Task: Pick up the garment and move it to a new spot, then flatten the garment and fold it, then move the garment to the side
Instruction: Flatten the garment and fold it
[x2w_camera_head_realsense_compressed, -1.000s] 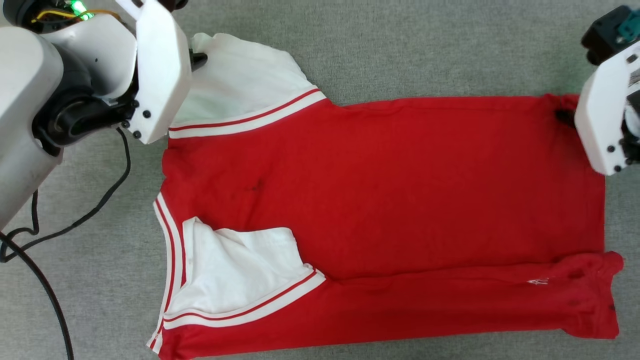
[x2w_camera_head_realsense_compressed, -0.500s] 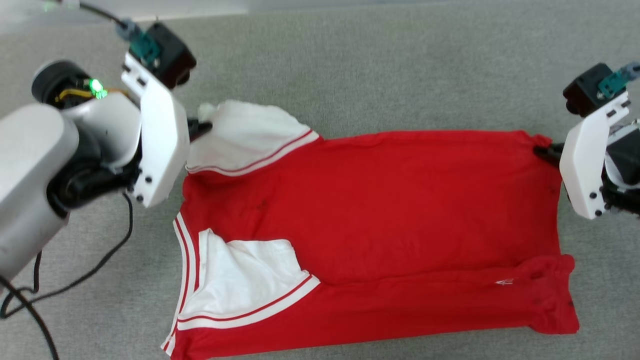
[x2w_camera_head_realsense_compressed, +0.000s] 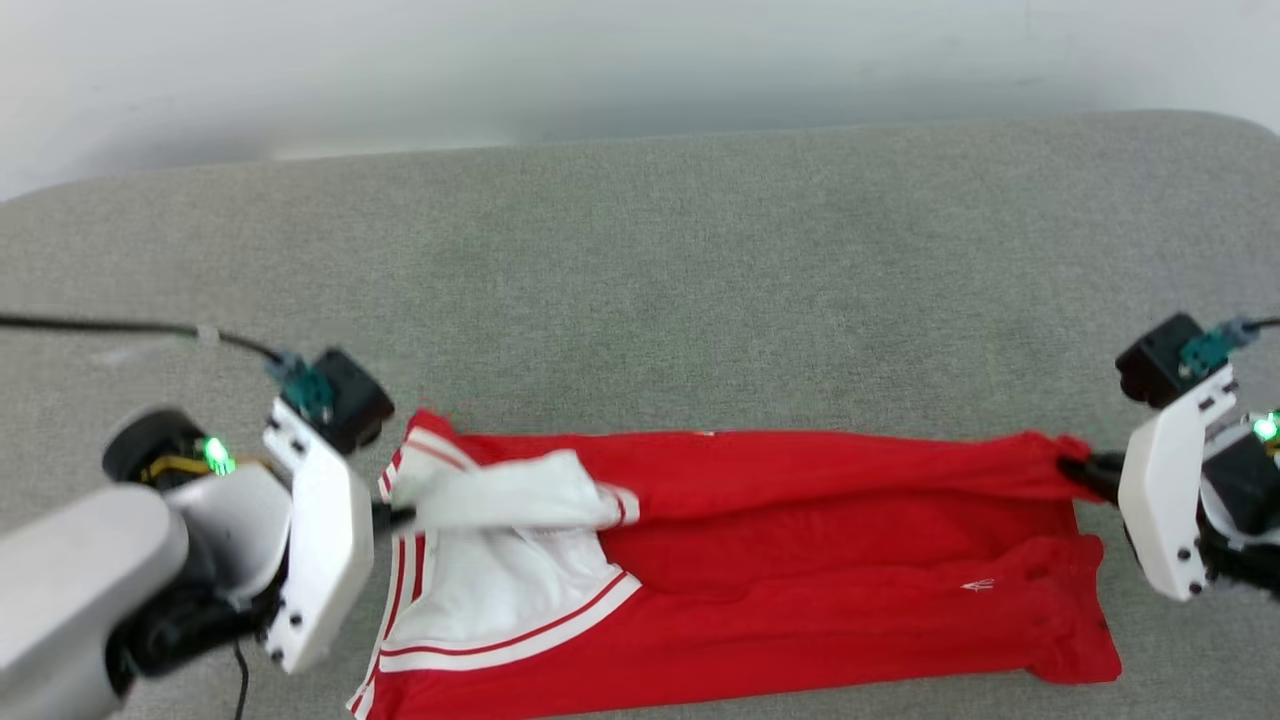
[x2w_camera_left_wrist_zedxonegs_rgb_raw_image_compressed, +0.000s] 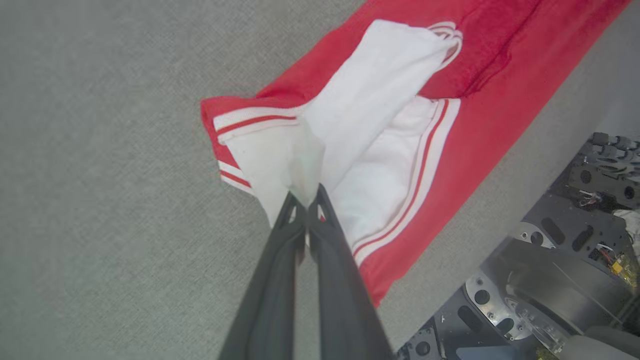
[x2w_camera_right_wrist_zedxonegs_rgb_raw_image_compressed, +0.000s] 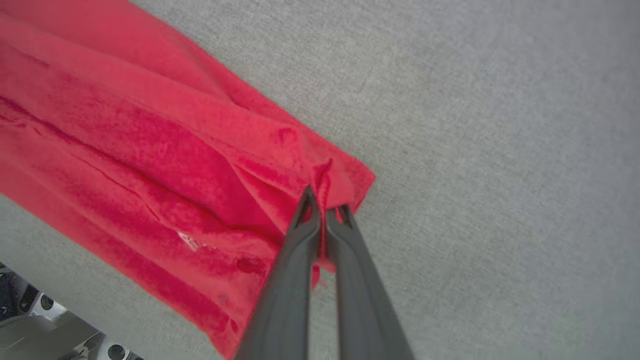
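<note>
- Left gripper (x2w_camera_left_wrist_zedxonegs_rgb_raw_image_compressed: 305, 196): dark fingers are pressed together on the white short sleeve of the red jersey-style garment with red-and-white striped trim (x2w_camera_head_realsense_compressed: 800, 590).
- Right gripper (x2w_camera_right_wrist_zedxonegs_rgb_raw_image_compressed: 324, 206): fingers are pinched on a red hem corner.
- Garment: its far edge is stretched between both grippers, and the near part is laid on the grey woven fabric surface (x2w_camera_head_realsense_compressed: 700, 280).
- Surroundings: a pale, plain background (x2w_camera_head_realsense_compressed: 600, 60) is seen beyond the surface's rounded far edge.
</note>
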